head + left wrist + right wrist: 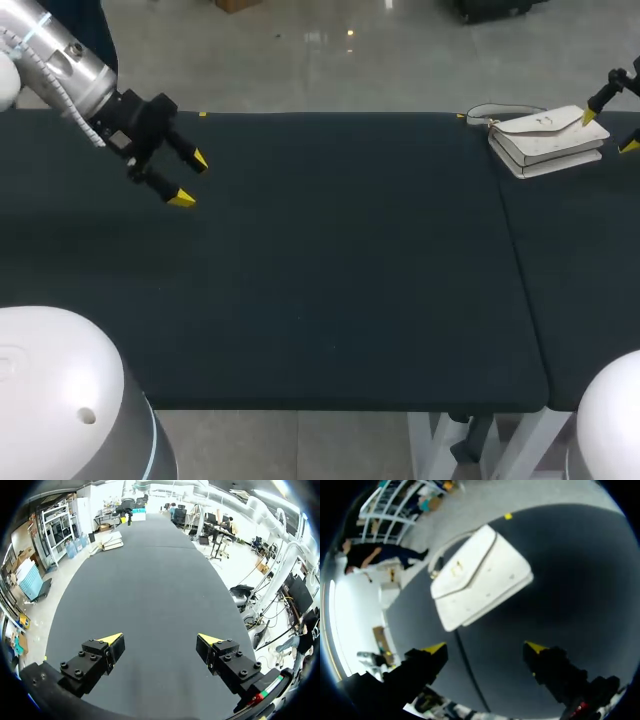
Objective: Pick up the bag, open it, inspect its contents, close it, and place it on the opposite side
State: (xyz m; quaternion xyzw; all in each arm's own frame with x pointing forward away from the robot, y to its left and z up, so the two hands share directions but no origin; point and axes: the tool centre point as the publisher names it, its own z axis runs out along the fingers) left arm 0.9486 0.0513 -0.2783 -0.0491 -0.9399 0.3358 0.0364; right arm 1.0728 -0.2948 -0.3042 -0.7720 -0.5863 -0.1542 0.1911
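A white bag (pixel 546 140) with a closed flap and a thin strap lies flat at the far right of the dark table (pixel 340 270). My right gripper (pixel 610 131) hovers at the bag's right end, open, touching nothing. In the right wrist view the bag (pixel 480 577) lies ahead of the open right gripper (pixel 485 647), with dark cloth between them. My left gripper (pixel 189 179) hangs open over the table's far left, holding nothing. In the left wrist view the left gripper (pixel 160 639) stands open over bare cloth, and the bag (pixel 112 542) shows small at the far end.
A seam (pixel 520 270) runs front to back where two table sections meet, left of the bag. Small yellow marks (pixel 203 115) sit at the table's far edge.
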